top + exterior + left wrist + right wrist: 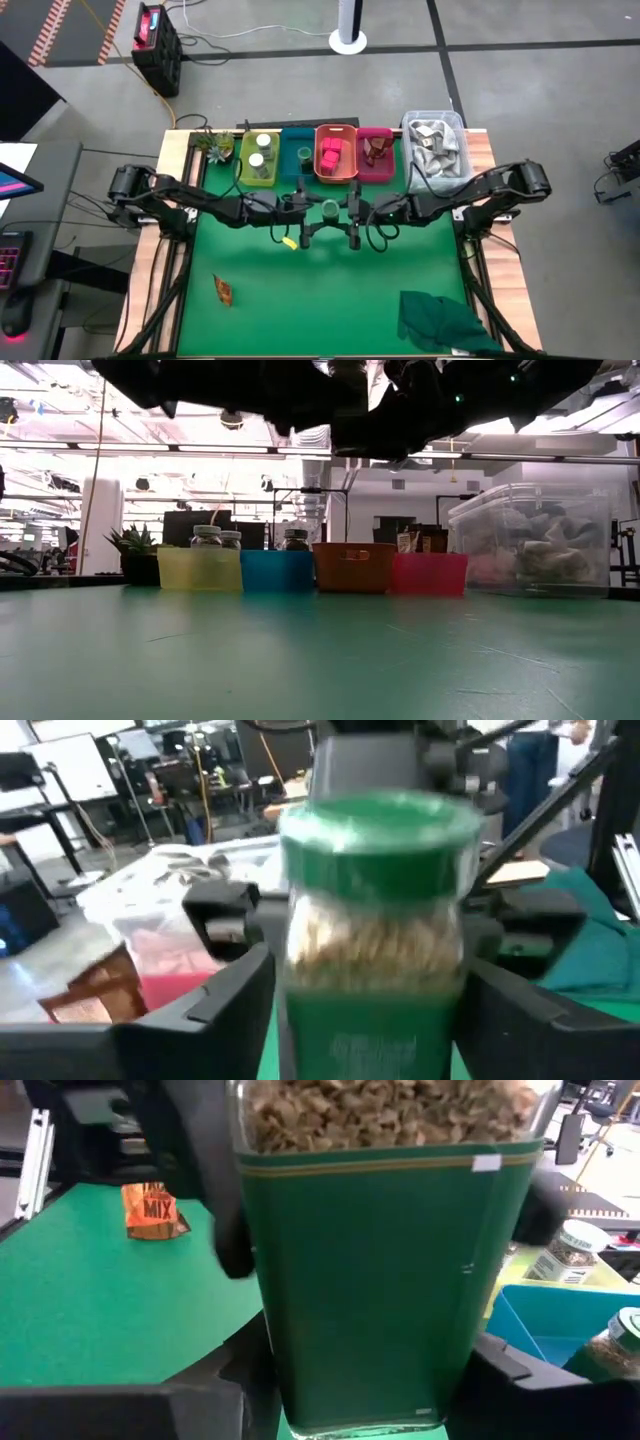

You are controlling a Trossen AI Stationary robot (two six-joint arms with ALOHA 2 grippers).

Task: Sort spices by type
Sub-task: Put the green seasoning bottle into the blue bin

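Both sets of jaws meet at the middle of the tabletop, just in front of the row of bins. The right gripper holds one green jar, with the left gripper open close by. The jar has a round green cap, clear walls and pale crumbly bits inside. A brown-orange packet lies flat near the front left.

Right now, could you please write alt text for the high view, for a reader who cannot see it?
Seen from above, the left gripper and right gripper meet over the green mat around a green-capped jar. Behind them stand yellow, blue, orange and pink bins and a clear tub. An orange packet lies front left.
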